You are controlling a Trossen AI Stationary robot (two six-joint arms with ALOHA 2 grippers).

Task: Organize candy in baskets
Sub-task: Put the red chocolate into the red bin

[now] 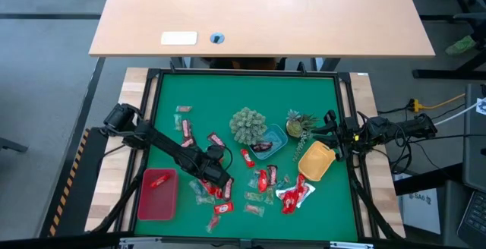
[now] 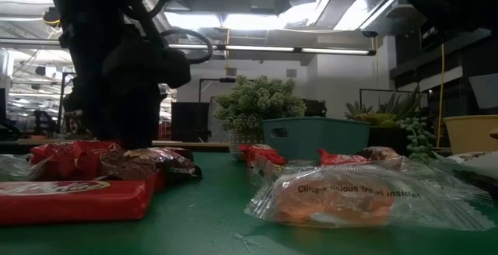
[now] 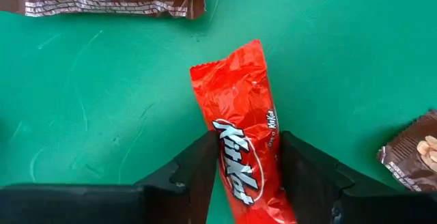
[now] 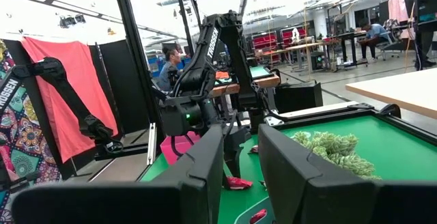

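The left gripper [image 3: 247,176] is low over the bench, around seven o'clock from the middle, its open jaws astride a red KitKat [image 3: 244,138] whose long axis runs between them; the red basket [image 1: 157,196] lies at nine o'clock of it. The right gripper [image 4: 239,176] waits at three o'clock, jaws apart, empty
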